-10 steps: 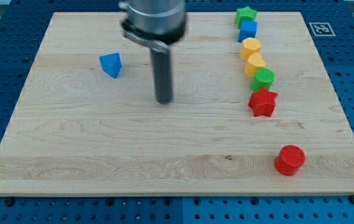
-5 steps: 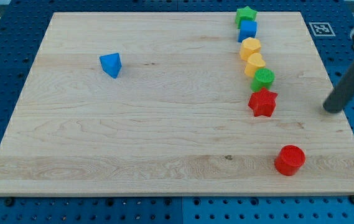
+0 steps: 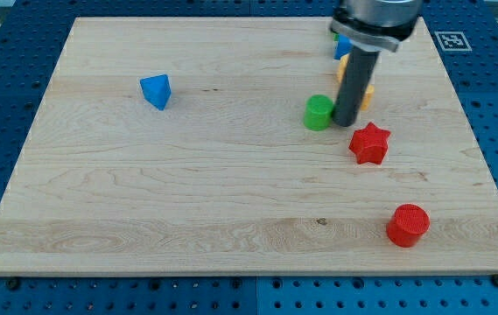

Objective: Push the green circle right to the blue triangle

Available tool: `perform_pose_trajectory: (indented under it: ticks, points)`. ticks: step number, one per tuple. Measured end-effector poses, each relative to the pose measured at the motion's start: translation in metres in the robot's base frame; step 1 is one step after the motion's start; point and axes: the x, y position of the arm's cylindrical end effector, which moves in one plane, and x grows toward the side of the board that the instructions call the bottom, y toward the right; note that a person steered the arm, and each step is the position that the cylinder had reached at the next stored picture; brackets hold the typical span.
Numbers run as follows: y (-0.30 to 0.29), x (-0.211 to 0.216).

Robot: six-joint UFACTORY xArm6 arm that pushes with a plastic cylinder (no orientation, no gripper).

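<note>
The green circle lies right of the board's middle, in the upper half. My tip touches its right side. The blue triangle lies far to the view's left, in the upper left part of the board. The rod and arm hide most of the block column at the upper right.
A red star lies just right of and below my tip. A red cylinder sits at the lower right. A blue block and an orange block peek out beside the rod. The wooden board has a marker tag beyond its top right corner.
My tip swept from the board's right edge leftward to the block column. The green circle has been pushed left out of the column, away from the red star.
</note>
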Motion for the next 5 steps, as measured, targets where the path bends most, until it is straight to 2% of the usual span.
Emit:
perform_pose_trajectory:
  ticks: [5]
  points:
    - [-0.112,-0.017]
